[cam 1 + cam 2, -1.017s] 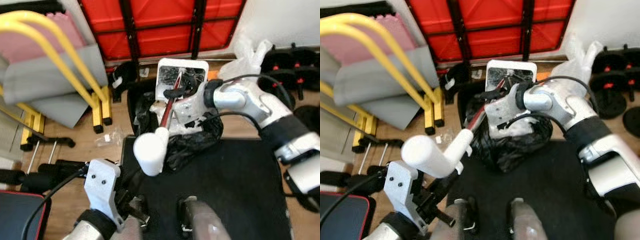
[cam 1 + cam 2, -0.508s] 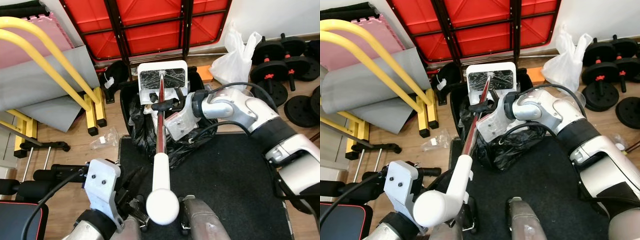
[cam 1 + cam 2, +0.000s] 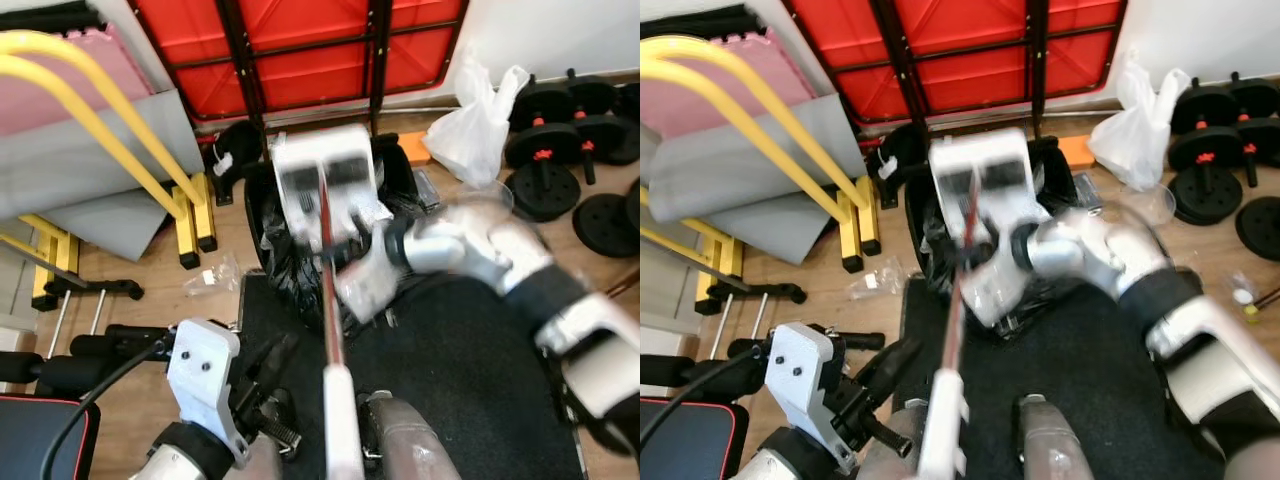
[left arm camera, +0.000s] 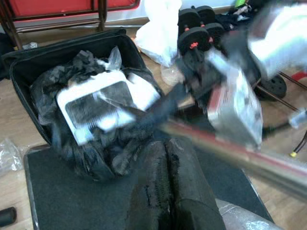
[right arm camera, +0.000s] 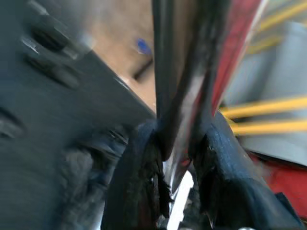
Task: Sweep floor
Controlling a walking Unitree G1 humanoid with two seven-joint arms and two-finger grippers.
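A white dustpan head [image 3: 322,170] on a red shaft [image 3: 328,290] hangs over a black bin bag [image 3: 285,255] in an open bin. The shaft runs back toward me and ends in a white handle [image 3: 342,430] at the lower edge. My right gripper [image 3: 340,258] is shut on the shaft just below the pan, its fingers [image 5: 139,182] clamping it on both sides. The arm and pan are blurred by motion. My left gripper [image 3: 885,365] hangs low beside my body, shut on nothing, with its fingers [image 4: 165,191] pointing at the bag [image 4: 96,153].
I stand on a black mat [image 3: 480,380]. A yellow frame [image 3: 120,120] with grey and pink mats is on the left. A red folded table [image 3: 300,50] leans at the back. A white plastic bag [image 3: 475,130] and dumbbells [image 3: 560,110] lie at the right.
My right arm has moved nearer and lower along with the shaft, now blurred. The white handle end has dropped to the bottom edge. The left arm has stayed put.
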